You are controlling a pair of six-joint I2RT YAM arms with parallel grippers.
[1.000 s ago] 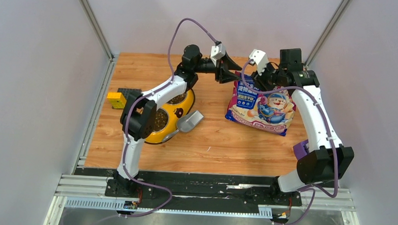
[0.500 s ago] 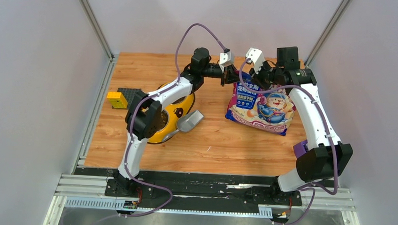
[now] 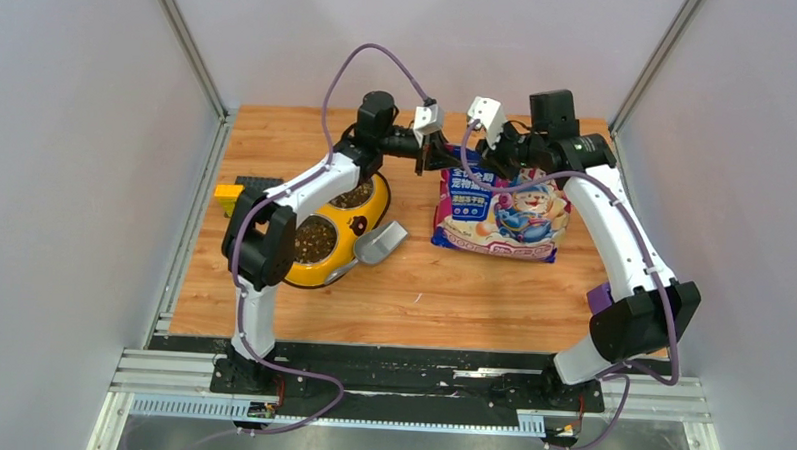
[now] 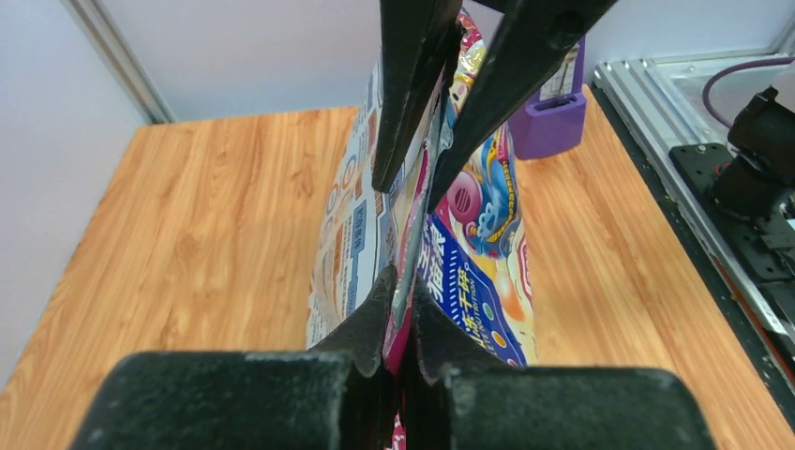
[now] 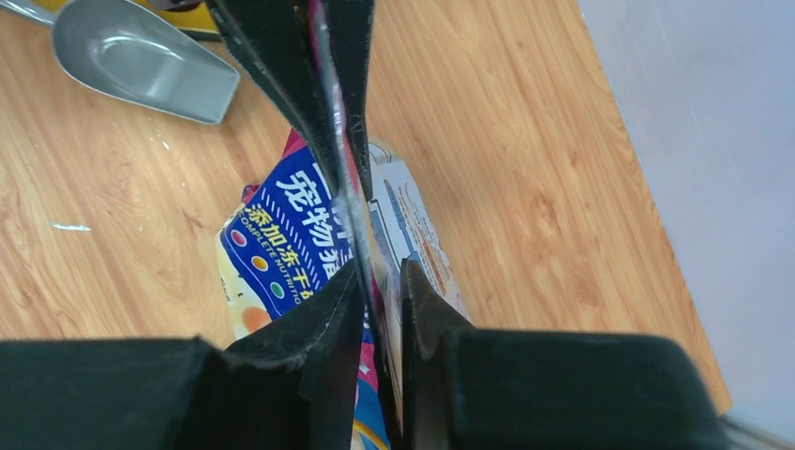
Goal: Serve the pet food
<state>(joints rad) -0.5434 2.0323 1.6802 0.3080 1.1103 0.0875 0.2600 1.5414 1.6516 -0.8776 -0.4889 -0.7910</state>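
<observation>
The pet food bag (image 3: 500, 214), glossy pink and blue with a cartoon animal, lies mid-table with its top edge raised. My left gripper (image 3: 438, 158) is shut on that edge from the left, and my right gripper (image 3: 489, 160) is shut on it from the right. In the left wrist view my left gripper (image 4: 405, 305) pinches the bag's seam (image 4: 469, 272), with the other arm's fingers (image 4: 412, 84) clamped further along. In the right wrist view my right gripper (image 5: 380, 281) clamps the bag (image 5: 291, 234). Brown kibble (image 3: 314, 240) fills the feeder's bowls.
The yellow double-bowl feeder (image 3: 365, 224) stands left of the bag, with the grey scoop (image 3: 379, 242) lying against it. A yellow block (image 3: 231, 199) and a black plate (image 3: 266, 184) sit at the left edge. A purple holder (image 3: 602, 297) is near the right arm.
Both grippers have shut on the bag's top edge. The bag and both wrists have shifted left, toward the feeder.
</observation>
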